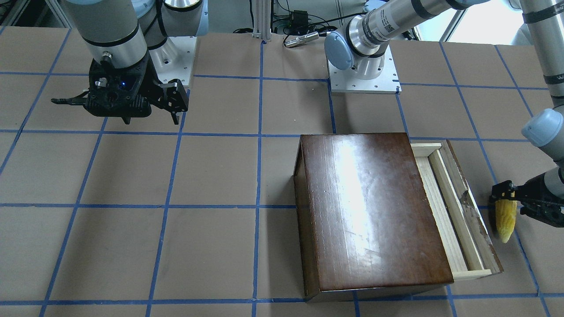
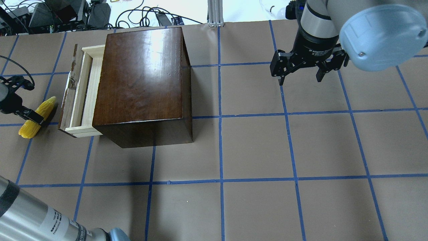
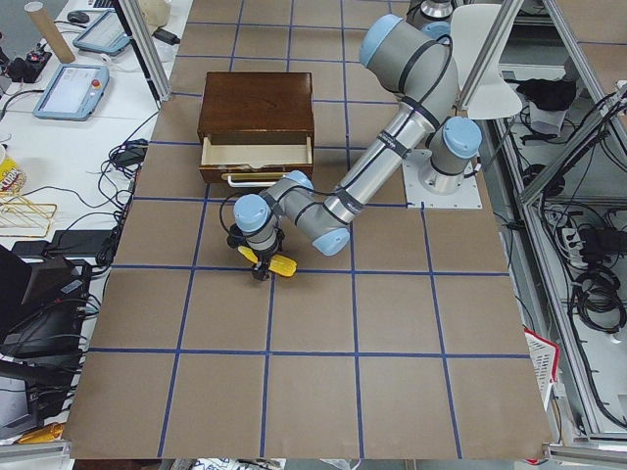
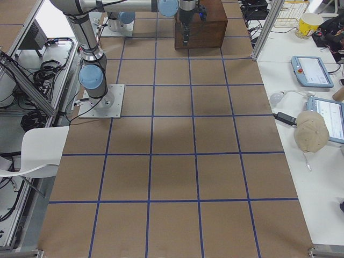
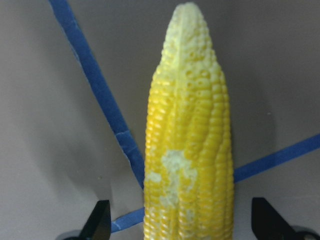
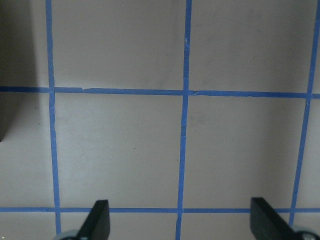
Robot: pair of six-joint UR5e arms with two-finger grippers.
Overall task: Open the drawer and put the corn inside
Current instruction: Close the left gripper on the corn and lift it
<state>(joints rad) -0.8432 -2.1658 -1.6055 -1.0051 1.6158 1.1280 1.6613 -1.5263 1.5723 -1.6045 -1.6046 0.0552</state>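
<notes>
Corn [image 5: 190,150], one cob, lies between spread left jaws; right jaws released too.

Four table-wide views, two wrist close-ups

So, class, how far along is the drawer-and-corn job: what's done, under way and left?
Done: the pale wooden drawer with a scuffed dark front is pulled out of the glossy dark-brown wooden box. In hand: the left arm's jaws stand open either side of the small yellow toy corn cob, outside the drawer's front. Left: grip it, lift it, set it inside.
</notes>
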